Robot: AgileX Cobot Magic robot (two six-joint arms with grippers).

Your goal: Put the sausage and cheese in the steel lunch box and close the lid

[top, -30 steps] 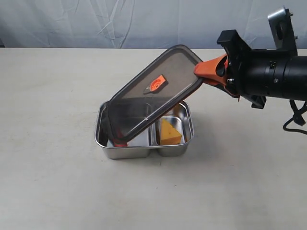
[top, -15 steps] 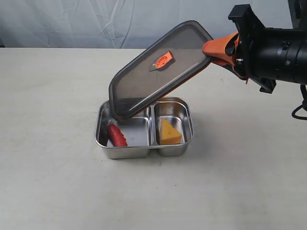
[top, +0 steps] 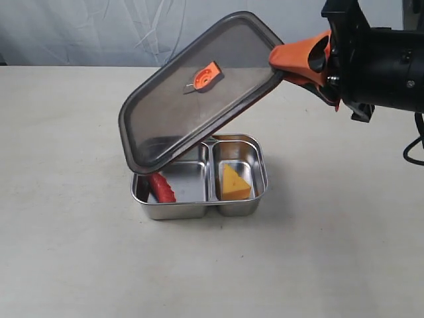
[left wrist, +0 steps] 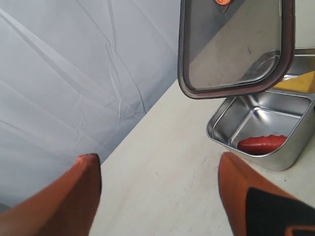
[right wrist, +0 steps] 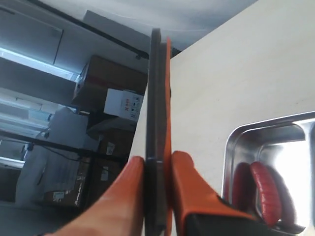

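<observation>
Fingers (top: 298, 58) on lid (top: 185, 112) (sausage (top: 161, 189), cheese (top: 234, 183) in box (top: 179, 211))

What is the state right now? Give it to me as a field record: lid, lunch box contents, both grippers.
lid: tilted, raised over the steel lunch box, not seated; lower end over the sausage side
sausage: in the left compartment, exterior view
cheese: in the right compartment
right gripper: jaws shut on the lid's edge
left gripper: jaws open, empty, away from the box
done: both foods in
left to do: close the lid
</observation>
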